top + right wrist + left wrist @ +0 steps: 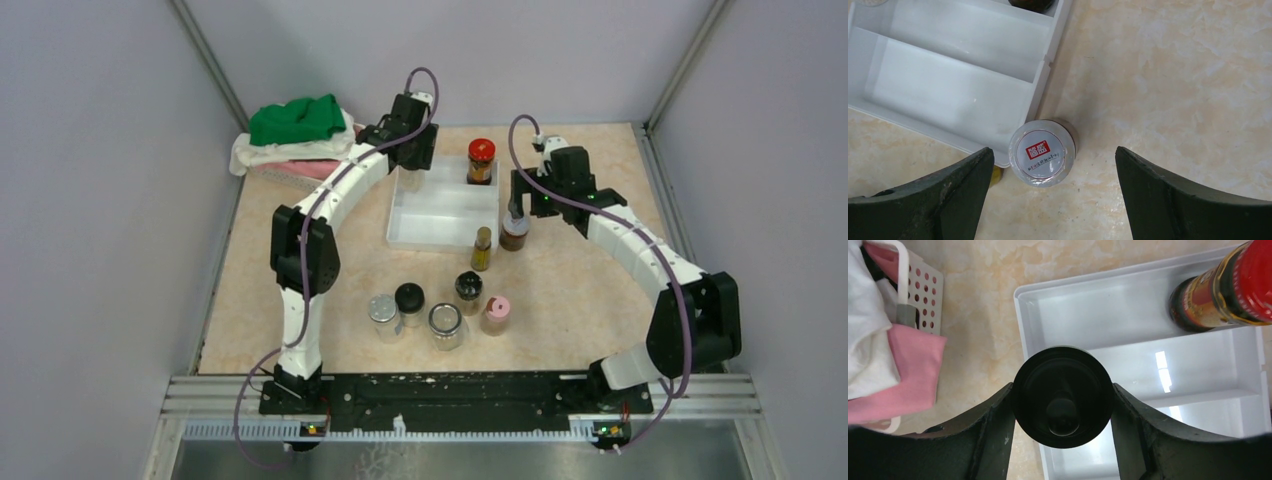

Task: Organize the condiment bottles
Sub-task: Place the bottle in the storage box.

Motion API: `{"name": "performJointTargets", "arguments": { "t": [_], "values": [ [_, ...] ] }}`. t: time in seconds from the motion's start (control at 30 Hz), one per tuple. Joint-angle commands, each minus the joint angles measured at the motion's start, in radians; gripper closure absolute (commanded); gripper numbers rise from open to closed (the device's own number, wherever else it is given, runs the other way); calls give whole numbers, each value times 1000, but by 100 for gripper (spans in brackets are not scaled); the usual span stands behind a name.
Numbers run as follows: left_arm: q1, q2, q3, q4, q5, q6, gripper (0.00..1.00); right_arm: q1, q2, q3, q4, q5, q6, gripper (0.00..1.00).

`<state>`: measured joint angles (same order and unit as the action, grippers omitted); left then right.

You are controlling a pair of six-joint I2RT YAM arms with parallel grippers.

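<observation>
Status: early. One red-cap jar [481,160] stands in the tray [440,212], far right corner.

Left gripper [1063,392] is pinching a black-cap jar [1063,371] by the cap, fingers pressed on both sides, at the tray's far left end. I can't tell from the wrist view whether its base is down on the step or hanging just above it. I'd call that number two, nearly placed.

Right gripper [1053,151] is spread wide, straddling the white-red-cap bottle [1042,152] without touching it. That bottle stands on the counter [600,290], just beside the tray's near right corner. I read it as lined up for a grab, not yet closed.

Out on the counter:
- amber bottle [482,248], just in front of the tray's near edge, next to the white-red one
- a loose cluster nearer the arm bases: silver-cap jar [383,315], small black-cap jar [409,298], wide silver-lid jar [446,325], dark-cap jar [468,286], pink-cap jar [497,313]

All upright.

Tally as I judge it: one in, one at the tray in the left gripper, seven to go, the white-red one likely next.
</observation>
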<state>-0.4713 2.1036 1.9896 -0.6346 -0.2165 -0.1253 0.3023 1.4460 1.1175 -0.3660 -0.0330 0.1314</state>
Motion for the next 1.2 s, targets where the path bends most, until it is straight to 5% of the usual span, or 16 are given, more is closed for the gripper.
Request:
{"name": "performJointTargets", "arguments": {
  "t": [0.0,0.97,1.07,1.13,1.17],
  "values": [
    [2,-18,83,88,7,31,100,-7,20,-19,58,-22,10,10],
    [71,114,-14,332,68,66,100,-10,73,-35,70,-24,4,11],
    [71,128,-14,318,85,68,87,-9,76,-35,70,-25,4,11],
    [72,129,-23,311,103,70,58,-9,74,-35,70,-25,5,11],
    [71,128,-29,311,113,69,53,-9,76,-35,71,-26,5,11]
  ]
}}
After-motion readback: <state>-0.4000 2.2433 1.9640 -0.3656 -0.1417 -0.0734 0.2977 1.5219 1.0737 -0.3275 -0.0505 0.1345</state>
